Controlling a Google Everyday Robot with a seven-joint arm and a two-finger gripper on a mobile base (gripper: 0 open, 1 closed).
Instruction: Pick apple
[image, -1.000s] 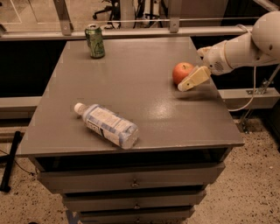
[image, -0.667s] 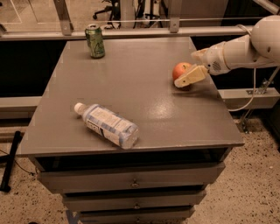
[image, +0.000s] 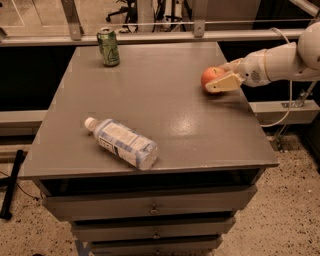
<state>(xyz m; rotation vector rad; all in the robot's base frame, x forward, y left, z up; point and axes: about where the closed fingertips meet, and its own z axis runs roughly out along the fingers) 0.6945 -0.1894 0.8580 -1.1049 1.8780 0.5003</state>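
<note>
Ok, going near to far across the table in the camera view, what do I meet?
Bottle → apple, with the hand at its right side → can.

A single camera looks down from above and in front of the table (image: 165, 65), facing its far edge. It is near enough that the grey top fills most of the view, with the drawers (image: 150, 205) showing below. The view takes in the can (image: 108, 46) at far left and, at far right, the gripper (image: 219, 79) at the apple (image: 210, 76), its arm entering from the right edge.
</note>
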